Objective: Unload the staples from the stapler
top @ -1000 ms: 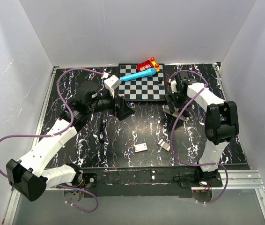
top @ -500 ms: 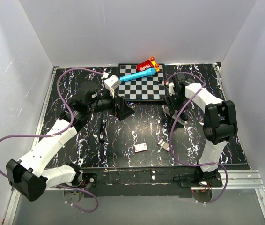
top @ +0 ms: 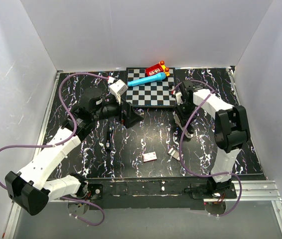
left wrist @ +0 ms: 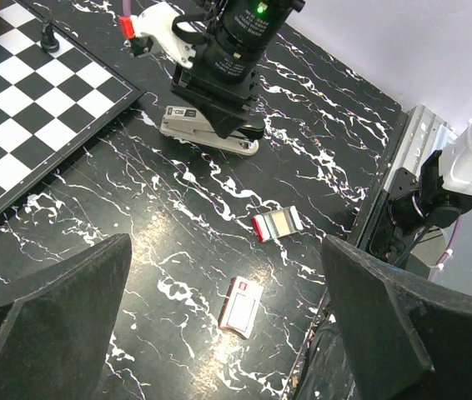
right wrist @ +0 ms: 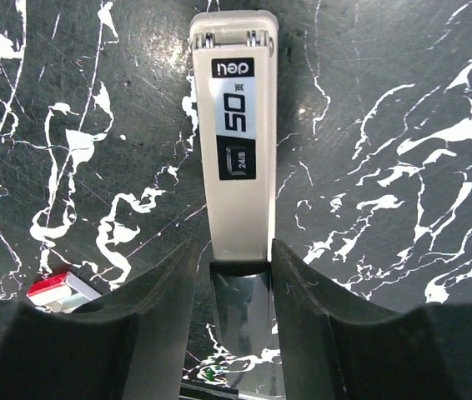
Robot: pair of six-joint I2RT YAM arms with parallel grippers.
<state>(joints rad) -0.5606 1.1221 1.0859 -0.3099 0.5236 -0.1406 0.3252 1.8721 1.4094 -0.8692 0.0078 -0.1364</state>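
The stapler lies flat on the black marbled table, cream top strip up, with a black rear end. It also shows in the left wrist view. My right gripper is open and points straight down. Its jaws straddle the stapler's black rear end, the right finger against it and a thin gap at the left finger. In the top view the right gripper sits right of centre and hides most of the stapler. My left gripper is wide open and empty. It hovers by the chessboard's near left corner.
A small pink-and-white box and a small red-edged silvery piece lie near the front. A thin black stick lies left of centre. The chessboard at the back carries a blue marker, a red toy and a black pawn.
My right gripper has moved left and toward the near edge, down over the stapler. My left arm has shifted slightly.
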